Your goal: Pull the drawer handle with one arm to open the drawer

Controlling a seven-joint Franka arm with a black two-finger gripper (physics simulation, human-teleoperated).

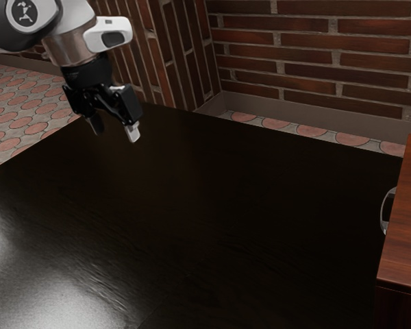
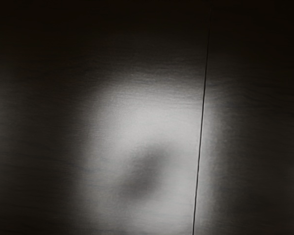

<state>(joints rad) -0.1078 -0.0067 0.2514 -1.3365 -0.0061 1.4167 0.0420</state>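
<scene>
The gripper [image 1: 114,128] hangs above the dark table [image 1: 212,226] at the exterior view's upper left. Its two fingers point down and stand clearly apart, with nothing between them. In the wrist view the tabletop [image 2: 63,98] lies straight under the hand, a pale glare on it crossed by a thin dark seam [image 2: 202,122].

The drawer handle [image 1: 387,210] lies well apart from the hand, across the whole table toward the exterior view's right and somewhat lower in the picture. It sits on the side of the wooden cabinet [image 1: 405,226] that faces the arm, so the reach, as I judge it, must go rightward across the table and the pull come back toward the arm.

The handle is a small silvery loop, half hidden by the cabinet's edge. Its long axis seems to run along the cabinet's top edge. The cabinet is reddish-brown wood; its drawer front hardly shows, so I cannot tell how far out it stands.
</scene>
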